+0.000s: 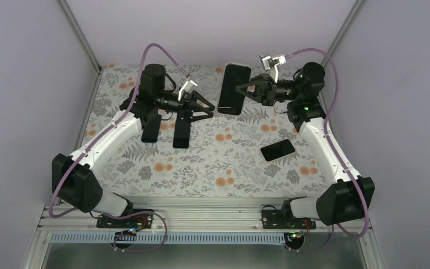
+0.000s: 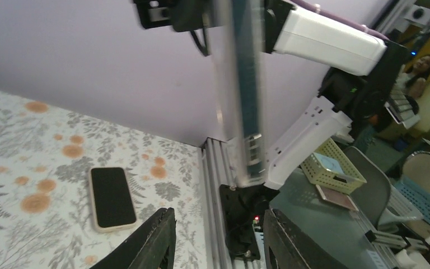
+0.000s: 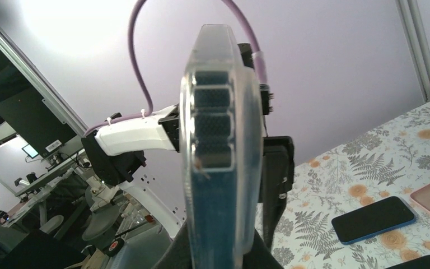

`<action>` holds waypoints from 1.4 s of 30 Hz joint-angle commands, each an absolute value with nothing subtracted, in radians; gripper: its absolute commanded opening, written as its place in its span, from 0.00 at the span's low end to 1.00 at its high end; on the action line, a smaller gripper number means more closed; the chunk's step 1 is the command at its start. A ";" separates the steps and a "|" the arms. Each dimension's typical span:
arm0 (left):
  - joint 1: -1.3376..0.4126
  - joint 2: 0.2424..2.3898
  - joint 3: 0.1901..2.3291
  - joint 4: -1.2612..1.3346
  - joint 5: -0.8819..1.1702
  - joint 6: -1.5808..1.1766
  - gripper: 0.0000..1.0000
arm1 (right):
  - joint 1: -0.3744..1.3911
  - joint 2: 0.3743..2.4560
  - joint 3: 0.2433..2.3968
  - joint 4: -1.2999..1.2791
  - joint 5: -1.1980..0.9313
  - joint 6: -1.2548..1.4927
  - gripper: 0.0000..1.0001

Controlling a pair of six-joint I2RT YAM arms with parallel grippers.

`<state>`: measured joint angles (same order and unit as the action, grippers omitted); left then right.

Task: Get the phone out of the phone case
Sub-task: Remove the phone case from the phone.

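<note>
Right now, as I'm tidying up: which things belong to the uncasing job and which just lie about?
Job: black phone in clear plastic case, clamped in the right pincer; left pincer, open beside it.
Lying about: black phone in pale case; two dark phone-shaped slabs by the left arm.

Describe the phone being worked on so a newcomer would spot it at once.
Start at the floral table, then look to its far middle. The cased phone is held up there in the right gripper; the rest, like the black phone, lie flat.
</note>
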<state>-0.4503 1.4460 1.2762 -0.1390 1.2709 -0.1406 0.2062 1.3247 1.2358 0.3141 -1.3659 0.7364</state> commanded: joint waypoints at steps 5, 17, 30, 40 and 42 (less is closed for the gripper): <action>-0.524 1.440 1.396 -0.233 1.263 -0.011 0.40 | 0.196 1.320 1.251 0.372 -1.335 0.771 0.04; -0.508 1.441 1.363 -0.188 1.235 -0.045 0.21 | 0.195 1.288 1.194 0.490 -1.367 0.857 0.04; -0.485 1.440 1.330 -0.147 1.222 -0.085 0.18 | 0.195 1.292 1.164 0.614 -1.376 0.968 0.04; -0.493 1.421 1.308 -0.135 1.296 -0.095 0.31 | 0.193 1.305 1.212 0.430 -1.325 0.824 0.04; -0.497 1.421 1.304 -0.133 1.301 -0.095 0.31 | 0.194 1.303 1.210 0.429 -1.322 0.822 0.04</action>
<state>-0.4908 1.4479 1.3186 -0.1646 1.2598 -0.0986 0.1951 1.3212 1.1706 0.4519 -1.3605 0.8703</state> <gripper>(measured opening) 0.312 0.076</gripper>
